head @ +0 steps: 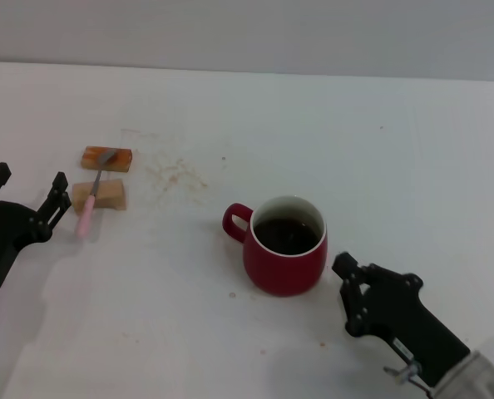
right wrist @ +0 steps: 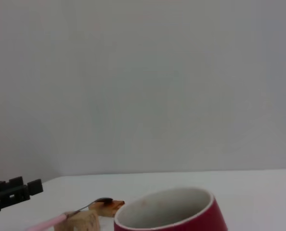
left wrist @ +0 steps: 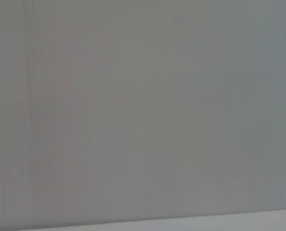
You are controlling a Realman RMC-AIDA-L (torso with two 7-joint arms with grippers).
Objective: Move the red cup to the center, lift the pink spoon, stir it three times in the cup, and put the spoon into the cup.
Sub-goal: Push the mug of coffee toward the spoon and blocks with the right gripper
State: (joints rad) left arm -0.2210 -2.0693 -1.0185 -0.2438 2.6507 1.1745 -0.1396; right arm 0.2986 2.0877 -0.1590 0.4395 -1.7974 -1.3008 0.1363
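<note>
The red cup point(head: 285, 259) stands upright near the middle of the white table, with its handle toward my left and dark liquid inside. It also shows in the right wrist view point(right wrist: 174, 214). The pink spoon point(head: 91, 202) lies across two blocks at the left, with its metal bowl on the far block; it also shows in the right wrist view point(right wrist: 68, 215). My left gripper point(head: 29, 186) is open and empty, just left of the spoon's handle. My right gripper point(head: 349, 294) is closed and empty, close to the cup's right side without touching it.
An orange block point(head: 107, 158) and a tan block point(head: 99, 196) carry the spoon. Faint brown stains point(head: 176, 173) mark the table behind the cup. The left wrist view shows only a grey wall and a strip of table edge point(left wrist: 181, 222).
</note>
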